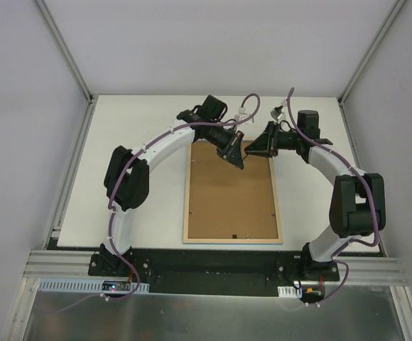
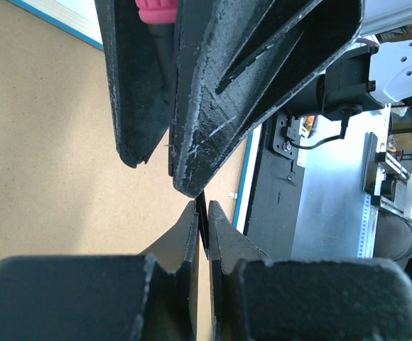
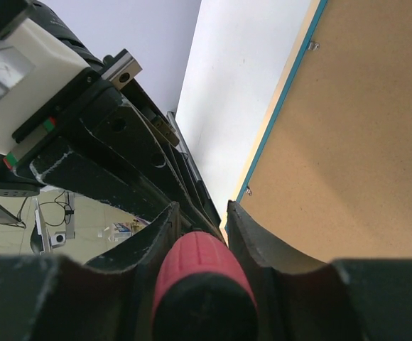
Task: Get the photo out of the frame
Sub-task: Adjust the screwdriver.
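The frame [image 1: 231, 206] lies face down on the white table, its brown back panel [image 3: 362, 142] up and a turquoise edge [image 3: 284, 92] showing. The photo is hidden under that panel. Both grippers meet just above the frame's far end. My right gripper [image 3: 201, 209] is closing on the red handle [image 3: 199, 270] of a small screwdriver. My left gripper [image 2: 202, 209] is shut on the screwdriver's thin dark shaft [image 2: 203, 220], tip to tip with the right fingers [image 2: 213, 106]. From above, the left gripper [image 1: 236, 160] and right gripper [image 1: 252, 149] nearly touch.
Small metal retaining tabs [image 3: 312, 46] sit along the back panel's rim. Bare white table [image 1: 142, 142] lies on both sides of the frame. Grey enclosure walls ring the table, and a black base rail [image 1: 213, 266] runs along its near edge.
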`<state>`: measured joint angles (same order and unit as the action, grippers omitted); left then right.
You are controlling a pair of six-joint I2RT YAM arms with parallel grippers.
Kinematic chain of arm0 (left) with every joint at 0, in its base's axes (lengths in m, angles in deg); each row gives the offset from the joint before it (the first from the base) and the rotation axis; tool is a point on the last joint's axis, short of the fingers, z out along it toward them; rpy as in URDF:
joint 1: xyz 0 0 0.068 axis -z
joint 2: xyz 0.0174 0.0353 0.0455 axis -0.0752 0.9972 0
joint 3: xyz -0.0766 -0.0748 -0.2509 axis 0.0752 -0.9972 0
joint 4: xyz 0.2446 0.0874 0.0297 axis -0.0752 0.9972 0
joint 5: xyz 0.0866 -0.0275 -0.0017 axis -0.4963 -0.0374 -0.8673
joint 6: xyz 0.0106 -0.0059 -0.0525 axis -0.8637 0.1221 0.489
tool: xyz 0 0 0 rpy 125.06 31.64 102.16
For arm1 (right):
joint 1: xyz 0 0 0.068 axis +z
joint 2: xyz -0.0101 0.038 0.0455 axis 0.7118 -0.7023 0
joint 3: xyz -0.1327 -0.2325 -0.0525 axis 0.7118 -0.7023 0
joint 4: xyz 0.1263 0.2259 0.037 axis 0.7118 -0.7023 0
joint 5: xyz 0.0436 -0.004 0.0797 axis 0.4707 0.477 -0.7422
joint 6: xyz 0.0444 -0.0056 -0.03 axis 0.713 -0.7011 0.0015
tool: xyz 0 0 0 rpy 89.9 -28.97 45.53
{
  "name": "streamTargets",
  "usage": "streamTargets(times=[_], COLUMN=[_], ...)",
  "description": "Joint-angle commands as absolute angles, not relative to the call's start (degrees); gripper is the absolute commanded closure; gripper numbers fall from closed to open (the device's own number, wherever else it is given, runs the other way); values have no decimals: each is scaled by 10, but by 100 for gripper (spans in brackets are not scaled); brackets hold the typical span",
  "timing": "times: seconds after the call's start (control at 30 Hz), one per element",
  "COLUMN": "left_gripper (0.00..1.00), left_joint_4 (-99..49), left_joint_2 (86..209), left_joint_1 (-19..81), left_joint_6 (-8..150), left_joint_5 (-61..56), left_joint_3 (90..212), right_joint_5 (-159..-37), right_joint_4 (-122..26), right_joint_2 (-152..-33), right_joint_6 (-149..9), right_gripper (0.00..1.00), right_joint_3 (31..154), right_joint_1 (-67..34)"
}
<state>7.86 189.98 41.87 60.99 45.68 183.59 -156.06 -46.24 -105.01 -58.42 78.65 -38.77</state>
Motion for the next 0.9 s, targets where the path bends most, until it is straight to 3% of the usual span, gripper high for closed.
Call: streamTargets(times=[0.0,0.1,0.3,0.47,0.5,0.57,0.63,0.73,0.87], left_gripper=[100,100,100,98,85,50,25,7,1], left_joint_4=[74,78,85,92,97,106,114,121,126], left_joint_2=[1867,1870,1876,1878,1877,1870,1855,1820,1789], left_joint_1=[435,437,440,440,439,432,418,389,339], left_joint_6=[572,568,562,565,565,565,561,549,539], left_joint_5=[491,491,491,475,473,472,468,452,387], left_joint_3=[1836,1838,1843,1850,1851,1851,1840,1814,1772], right_joint_5=[-1589,-1593,-1602,-1581,-1559,-1511,-1465,-1399,-1275], right_joint_4=[-430,-428,-429,-460,-497,-564,-609,-641,-629], right_joint_2=[-1054,-1056,-1059,-1045,-1038,-1013,-988,-941,-878], right_joint_6=[-567,-566,-570,-620,-649,-724,-764,-823,-902], right_gripper=[66,71,99,99,99,99,99,99,99], right_joint_3=[813,813,813,813,818,831,837,833,802], right_joint_1=[-380,-379,-375,-374,-376,-380,-388,-397,-397])
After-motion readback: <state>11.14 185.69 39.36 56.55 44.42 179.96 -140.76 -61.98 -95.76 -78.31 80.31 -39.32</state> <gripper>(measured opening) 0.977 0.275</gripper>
